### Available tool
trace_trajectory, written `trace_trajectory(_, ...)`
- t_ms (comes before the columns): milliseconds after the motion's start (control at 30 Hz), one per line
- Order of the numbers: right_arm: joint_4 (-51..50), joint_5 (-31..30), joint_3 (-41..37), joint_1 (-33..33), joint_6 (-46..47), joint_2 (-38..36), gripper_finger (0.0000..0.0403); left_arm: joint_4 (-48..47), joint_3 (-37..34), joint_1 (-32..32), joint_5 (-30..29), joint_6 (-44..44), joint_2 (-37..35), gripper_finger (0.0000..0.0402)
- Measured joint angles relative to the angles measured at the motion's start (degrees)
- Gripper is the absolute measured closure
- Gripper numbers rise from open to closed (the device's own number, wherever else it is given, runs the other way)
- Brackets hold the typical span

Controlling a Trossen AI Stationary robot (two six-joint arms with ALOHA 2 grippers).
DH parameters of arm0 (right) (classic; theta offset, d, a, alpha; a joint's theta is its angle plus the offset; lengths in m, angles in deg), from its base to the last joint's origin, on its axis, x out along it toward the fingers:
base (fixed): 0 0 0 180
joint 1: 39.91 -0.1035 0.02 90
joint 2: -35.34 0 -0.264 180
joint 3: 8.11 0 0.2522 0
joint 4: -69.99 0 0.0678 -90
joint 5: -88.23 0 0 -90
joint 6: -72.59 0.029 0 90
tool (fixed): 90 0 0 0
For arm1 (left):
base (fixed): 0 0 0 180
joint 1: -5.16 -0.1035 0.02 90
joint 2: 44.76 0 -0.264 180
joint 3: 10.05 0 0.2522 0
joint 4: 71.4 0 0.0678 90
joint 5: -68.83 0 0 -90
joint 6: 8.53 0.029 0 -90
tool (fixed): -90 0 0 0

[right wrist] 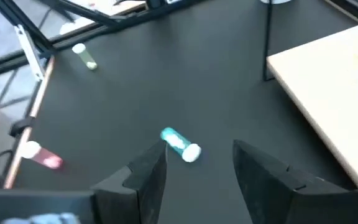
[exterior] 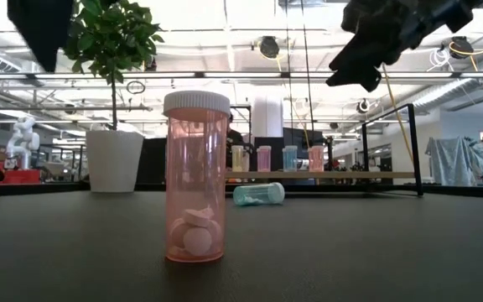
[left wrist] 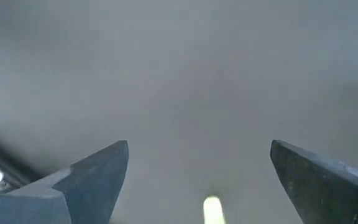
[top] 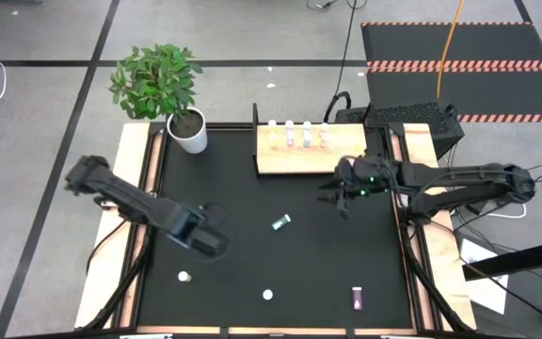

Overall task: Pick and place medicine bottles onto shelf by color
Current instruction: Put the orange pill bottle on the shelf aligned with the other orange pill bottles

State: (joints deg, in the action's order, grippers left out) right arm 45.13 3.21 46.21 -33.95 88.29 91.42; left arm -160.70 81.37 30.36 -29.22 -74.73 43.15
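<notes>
- As seen from the table-height camera, a pink bottle (exterior: pixel 196 176) stood upright nearest of all, white cap on, with white tablets lying in its base.
- In the overhead picture, three bottles sat along the near edge of the black table (top: pixel 252 235): one at the left (top: pixel 184 278), one near the middle (top: pixel 268 295), and a purple bottle (top: pixel 358 298) lying on its side toward the right.
- The left gripper (top: pixel 213 235) hung over the left half of the table, its fingers (left wrist: pixel 98 174) spread wide with nothing between them; its own camera showed mostly bare dark surface and a small yellow-green shape (left wrist: pixel 212 210) at the frame's edge.
- A teal bottle (top: pixel 281 222) lay on its side near the table's centre, white cap at one end, well apart from the others.
- The right gripper (top: pixel 344 196) hovered above the table just beyond and to the right of that teal bottle, near the shelf's front edge; its fingers (right wrist: pixel 143 174) stood partly apart and held nothing.
- The shelf (top: pixel 290 158), a light-wood board, lay at the far side of the table, with bottles (top: pixel 306 134) standing in a row along its back edge.
- A white pot (top: pixel 192 132) holding a leafy plant (top: pixel 156 80) stood at the far left corner, beside the shelf but apart from it.
</notes>
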Motion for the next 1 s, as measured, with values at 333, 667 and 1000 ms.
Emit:
trace_trajectory(333,14.1,-13.7,2.1,-17.1,13.1,6.6,0.0227,-0.2,-0.3,10.7,-5.6,-0.1,-6.4,0.0009)
trace_trajectory(667,21.2,-25.2,12.5,-30.7,15.0,22.6,0.0227,2.5,-8.2,32.2,-11.9,-18.2,-6.9,0.0009)
trace_trajectory(1000,19.4,-22.9,24.9,-31.6,10.9,35.9,0.0227,7.8,-10.3,40.3,-12.1,-28.9,-7.0,0.0009)
